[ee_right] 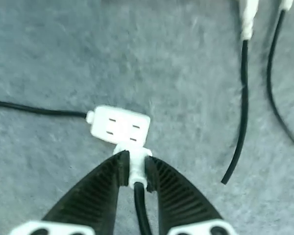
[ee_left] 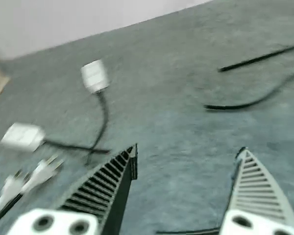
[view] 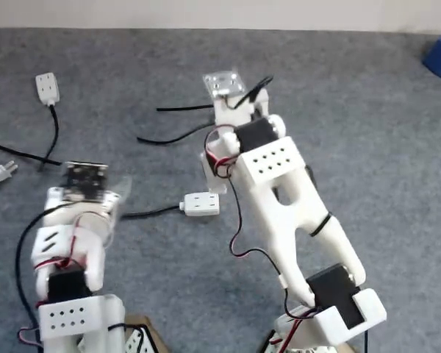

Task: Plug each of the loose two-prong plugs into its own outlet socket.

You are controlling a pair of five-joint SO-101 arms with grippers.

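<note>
Right wrist view gives us the right claw closed on a white plug, whose black lead runs back between the fingers. The plug's front end is held up in the air, only overlapping in our view the edge of a white outlet socket lying flat on the grey worktop. Well apart from that socket lies a black cable with a white end piece. In the high view we see the same socket between the two arms, its own lead running toward the left arm. Left wrist view shows us the left claw open, jaws spread wide and holding nothing, hanging over bare worktop. Beyond it a second socket rests on the worktop with its lead trailing from it. Near that lead lies a white block — too blurred for us to tell what it is. A first loose plug and a second loose plug lie side by side near the block.
</note>
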